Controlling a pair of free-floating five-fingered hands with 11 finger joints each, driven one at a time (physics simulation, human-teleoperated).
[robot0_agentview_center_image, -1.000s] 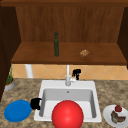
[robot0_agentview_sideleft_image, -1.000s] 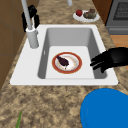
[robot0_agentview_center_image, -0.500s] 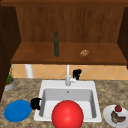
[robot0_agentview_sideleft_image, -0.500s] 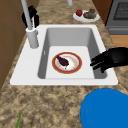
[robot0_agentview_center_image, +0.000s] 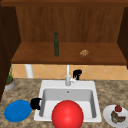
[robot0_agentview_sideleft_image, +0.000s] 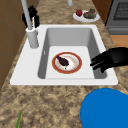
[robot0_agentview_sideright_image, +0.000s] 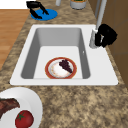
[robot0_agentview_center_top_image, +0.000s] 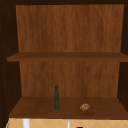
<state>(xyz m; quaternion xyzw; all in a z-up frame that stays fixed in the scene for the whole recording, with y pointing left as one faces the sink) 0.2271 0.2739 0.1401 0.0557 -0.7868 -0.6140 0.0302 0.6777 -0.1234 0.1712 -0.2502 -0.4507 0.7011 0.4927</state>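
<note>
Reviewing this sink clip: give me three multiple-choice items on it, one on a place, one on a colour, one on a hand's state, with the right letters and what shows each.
1. Where does the red-rimmed plate lie?
A. on the shelf
B. in the sink basin
C. on the counter beside the stove

2. What colour is the dish on the counter next to the left hand?
A. blue
B. yellow
C. white

3. How are the right hand's fingers at the faucet?
A. spread flat on the counter
B. pinching the bottle
C. curled, close by the faucet's base

Answers:
1 B: both side views show the plate on the floor of the sink, with a dark bit of food on it.
2 A: the front view shows a blue dish left of the sink.
3 C: the right side view shows curled fingers next to the faucet's base.
</note>
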